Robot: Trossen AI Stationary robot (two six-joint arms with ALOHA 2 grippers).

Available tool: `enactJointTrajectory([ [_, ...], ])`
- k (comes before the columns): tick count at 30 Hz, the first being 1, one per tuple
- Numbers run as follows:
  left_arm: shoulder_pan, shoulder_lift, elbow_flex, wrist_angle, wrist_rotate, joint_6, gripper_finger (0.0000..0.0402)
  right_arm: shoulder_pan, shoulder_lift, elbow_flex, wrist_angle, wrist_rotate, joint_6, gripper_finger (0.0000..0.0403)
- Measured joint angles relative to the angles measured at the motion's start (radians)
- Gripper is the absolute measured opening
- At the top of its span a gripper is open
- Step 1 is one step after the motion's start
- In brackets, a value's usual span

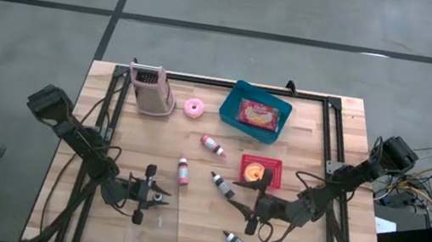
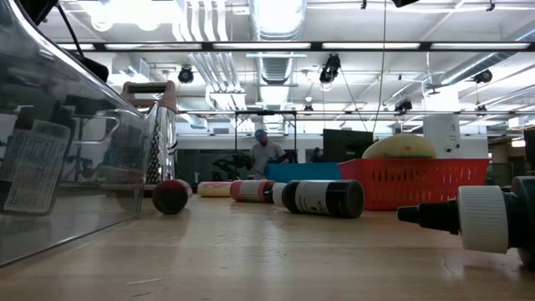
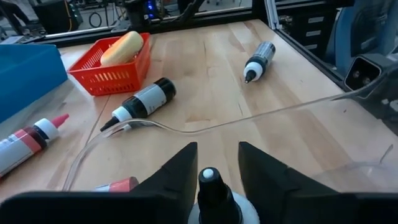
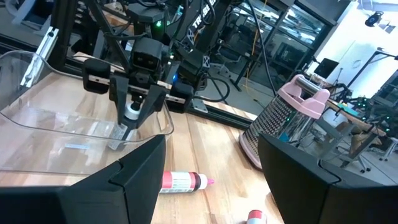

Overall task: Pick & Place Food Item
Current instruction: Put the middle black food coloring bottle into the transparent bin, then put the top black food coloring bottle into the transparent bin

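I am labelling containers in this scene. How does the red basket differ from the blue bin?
The red basket is smaller with mesh walls; the blue bin is larger and solid-walled. The red basket holds a yellowish food item; the blue bin holds a red packet. Both sit open-topped on the table.

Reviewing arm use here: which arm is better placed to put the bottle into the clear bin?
Left. The left gripper already grips a dark-capped bottle right above the clear bin. The right gripper hangs open and empty further right.

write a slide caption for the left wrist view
Left end effector holds a bottle over the clear bin.
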Motion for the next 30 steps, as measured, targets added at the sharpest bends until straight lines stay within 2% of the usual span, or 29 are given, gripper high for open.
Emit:
enactJointTrajectory([
  [3,0.0,0.0,0.0,0.011,0.016,0.0,0.016,0.0,0.0,0.0,0.0,0.0,0.0,0.0251],
  [5,0.0,0.0,0.0,0.018,0.035,0.0,0.0168,0.0,0.0,0.0,0.0,0.0,0.0,0.0251],
  [10,0.0,0.0,0.0,0.037,0.053,0.013,0.0167,0.0,0.0,0.0,0.0,0.001,0.0,0.0251],
  [15,-0.002,-0.006,0.0,0.106,0.053,0.093,0.0163,0.0,0.0,0.0,0.001,0.001,0.002,0.0251],
  [22,-0.002,-0.084,0.0,0.124,0.031,0.197,0.0162,-0.009,0.0,0.002,-0.023,-0.013,0.058,0.025],
  [25,-0.002,-0.137,0.0,0.126,-0.067,0.246,0.0162,-0.047,0.0,0.038,-0.172,-0.088,0.193,0.0244],
  [28,0.002,-0.194,0.0,0.125,-0.164,0.29,0.0162,-0.111,0.003,0.113,-0.44,-0.214,0.379,0.0234],
  [30,0.01,-0.228,0.0,0.125,-0.191,0.31,0.0163,-0.15,0.02,0.171,-0.602,-0.279,0.472,0.0229],
])
